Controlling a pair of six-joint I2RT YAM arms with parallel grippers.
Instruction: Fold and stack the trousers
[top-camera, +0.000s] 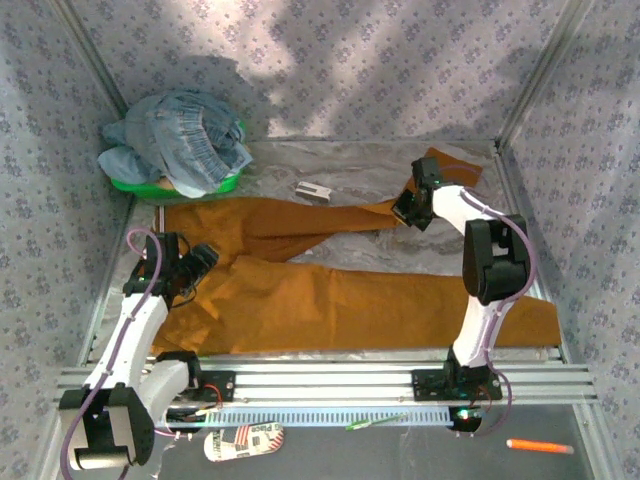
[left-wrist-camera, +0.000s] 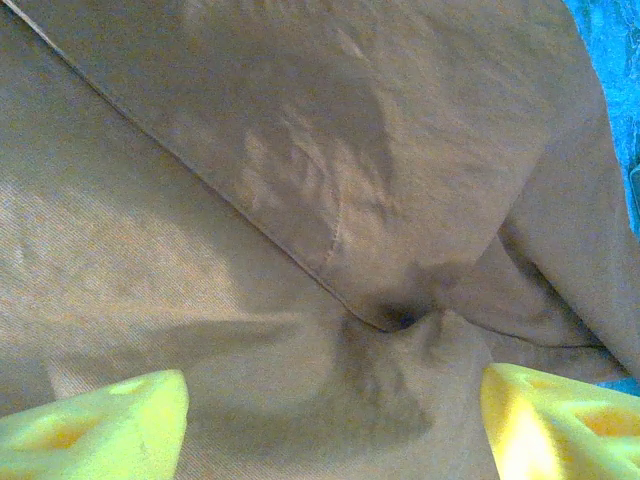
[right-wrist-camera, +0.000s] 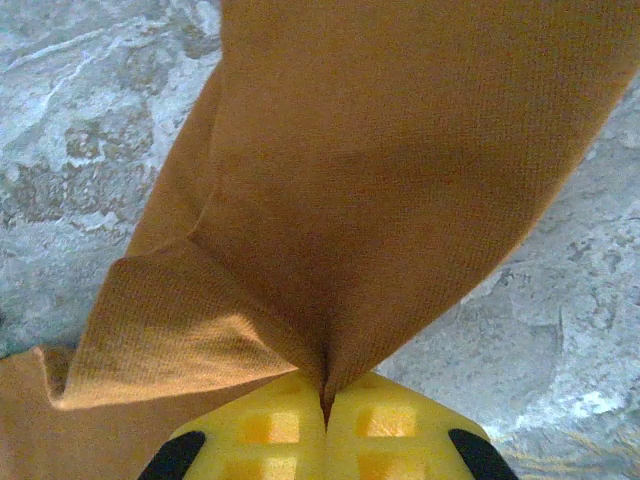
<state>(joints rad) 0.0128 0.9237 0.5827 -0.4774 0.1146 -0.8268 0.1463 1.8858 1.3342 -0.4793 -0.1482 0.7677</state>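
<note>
Two legs of the trousers (top-camera: 330, 300) lie splayed across the counter (top-camera: 300, 165), waist to the left, with no fold made yet. The right gripper (right-wrist-camera: 325, 395) is pinched tight on the far leg's cloth toward its cuff end, lifting a peaked tuck off the marbled surface. The left gripper (top-camera: 198, 260) hangs over the waist end, jaws spread wide with nothing between them; the cloth beneath is rumpled around the crotch seam. The job looks to be at its very start: a first fold seems in hand, with every further fold and the stacking to come.
</note>
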